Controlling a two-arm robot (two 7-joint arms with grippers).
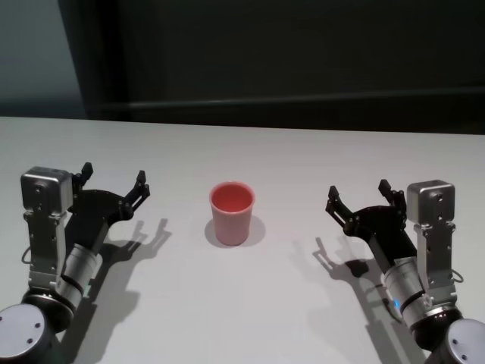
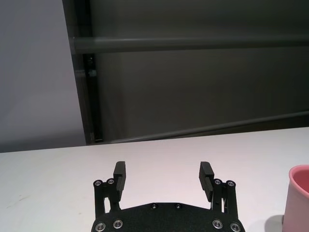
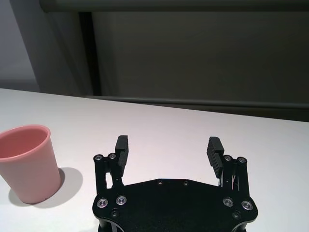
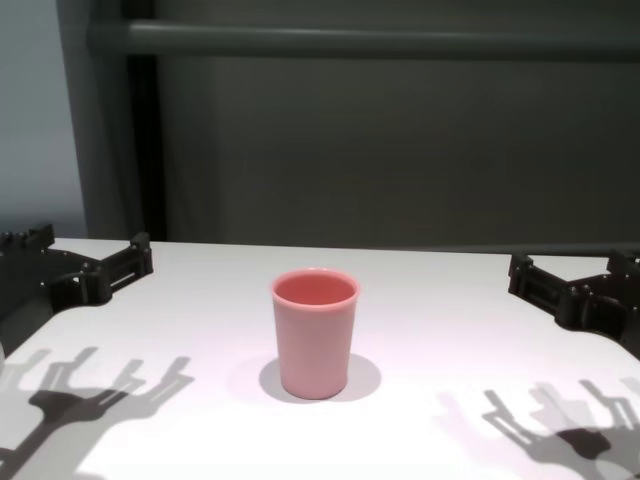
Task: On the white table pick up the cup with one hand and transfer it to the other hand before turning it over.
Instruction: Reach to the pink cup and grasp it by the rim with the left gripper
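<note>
The pink cup (image 1: pixel 231 214) stands upright, mouth up, at the middle of the white table (image 1: pixel 242 311). My left gripper (image 1: pixel 114 176) hovers low over the table to the cup's left, open and empty, fingers pointing toward the far edge. My right gripper (image 1: pixel 358 191) is to the cup's right, also open and empty. The cup shows in the chest view (image 4: pixel 315 335), at the edge of the left wrist view (image 2: pixel 299 198) and in the right wrist view (image 3: pixel 26 162). Each gripper is about a hand's width from the cup, touching nothing.
A dark wall panel (image 4: pixel 380 150) with a horizontal rail (image 4: pixel 360 40) stands behind the table's far edge. The grippers cast shadows on the table in front of them. Nothing else lies on the table.
</note>
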